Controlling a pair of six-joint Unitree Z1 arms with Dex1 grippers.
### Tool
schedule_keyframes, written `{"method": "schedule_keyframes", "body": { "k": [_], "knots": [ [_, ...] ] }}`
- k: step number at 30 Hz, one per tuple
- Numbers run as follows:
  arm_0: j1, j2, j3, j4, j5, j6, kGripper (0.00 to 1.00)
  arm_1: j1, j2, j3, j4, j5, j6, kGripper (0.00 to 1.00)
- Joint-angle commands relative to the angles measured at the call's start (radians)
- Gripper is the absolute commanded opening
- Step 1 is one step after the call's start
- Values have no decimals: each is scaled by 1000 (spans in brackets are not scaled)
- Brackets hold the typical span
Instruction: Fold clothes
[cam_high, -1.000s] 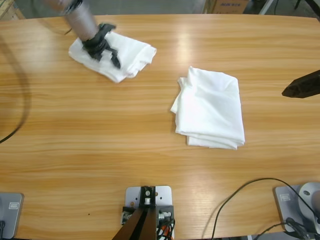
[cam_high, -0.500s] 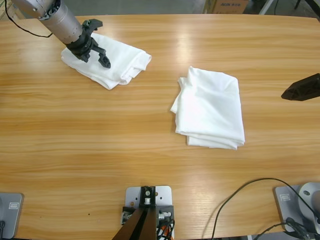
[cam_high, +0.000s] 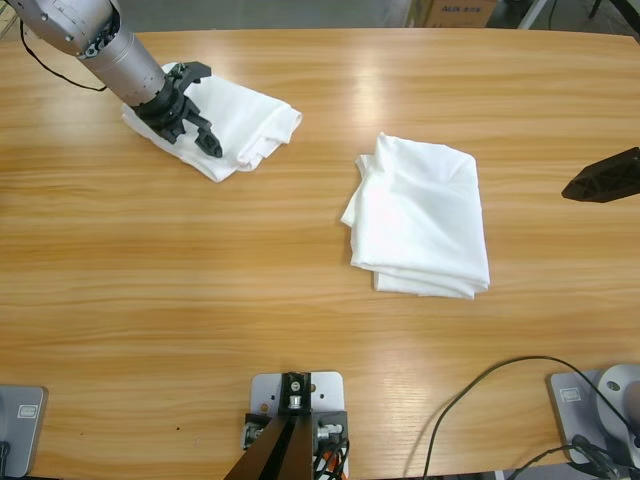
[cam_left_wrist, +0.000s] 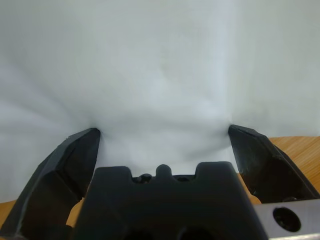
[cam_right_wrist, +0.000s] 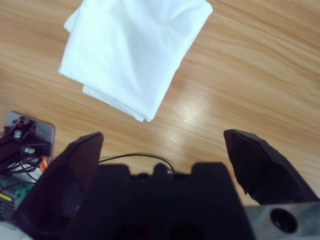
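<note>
Two lots of white clothes lie on the wooden table (cam_high: 200, 300). A folded white bundle (cam_high: 250, 115) lies at the far left, and it fills the left wrist view (cam_left_wrist: 160, 65). My left gripper (cam_high: 203, 110) (cam_left_wrist: 162, 132) rests on the bundle's left part, open, its jaws spread wide with the tips pressing into the cloth. A second folded white shirt (cam_high: 425, 215) (cam_right_wrist: 135, 50) lies right of the table's middle. My right gripper (cam_high: 590, 183) (cam_right_wrist: 162, 137) hangs open at the right edge, well clear of that shirt, with nothing in it.
A black cable (cam_high: 480, 390) curls over the table's near right corner and also shows in the right wrist view (cam_right_wrist: 145, 157). A cardboard box (cam_high: 455, 12) stands beyond the far edge. Bare wood lies between the two piles and along the front.
My left arm has moved slightly left and toward the near side, and the bundle under its gripper has slid a little to the left. The right gripper has barely moved.
</note>
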Motion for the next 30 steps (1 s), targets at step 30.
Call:
{"method": "schedule_keyframes", "body": {
  "k": [30],
  "knots": [
    [-209, -193, 494, -78, 17, 810, 1000, -11, -107, 93, -7, 91, 43, 1000]
  ]
}}
